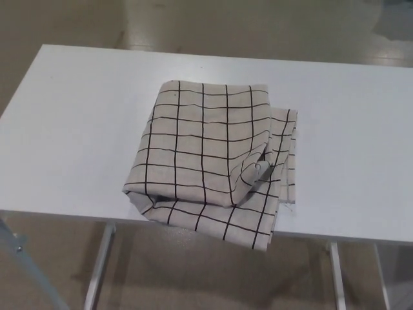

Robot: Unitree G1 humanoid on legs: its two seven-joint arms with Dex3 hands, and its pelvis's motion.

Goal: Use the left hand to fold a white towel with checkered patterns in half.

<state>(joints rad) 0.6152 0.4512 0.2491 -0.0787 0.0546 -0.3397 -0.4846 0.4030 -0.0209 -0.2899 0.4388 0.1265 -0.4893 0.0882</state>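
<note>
Head view, looking down: a plain white rectangular worktop (77, 129) fills most of the picture, its near edge running across the lower part and its far edge across the top. On it lies a cream-white cloth towel with a thin black checkered grid (213, 155), folded over into a roughly rectangular stack. The towel is placed about at the worktop's middle and towards the near edge. Its upper layer is seen lying flat and fairly smooth, covering the left and middle of the stack. A lower layer is seen sticking out along the right side as a narrow strip with a slightly frayed edge. Near the lower right of the upper layer, a small bunched fold of cloth (257, 169) is raised above the rest. The towel's near corner reaches the worktop's front edge and appears to hang a little over it.

Under the worktop, thin silver metal legs (100, 271) are visible at the lower left and lower right, standing on a beige floor (213, 278). A pale grey slanted bar (29, 271) is seen at the bottom left corner; what it belongs to cannot be told.

Neither the left hand nor the right hand is shown anywhere in this view, so the state of the fingers cannot be told. Nothing is touching or holding the towel.
</note>
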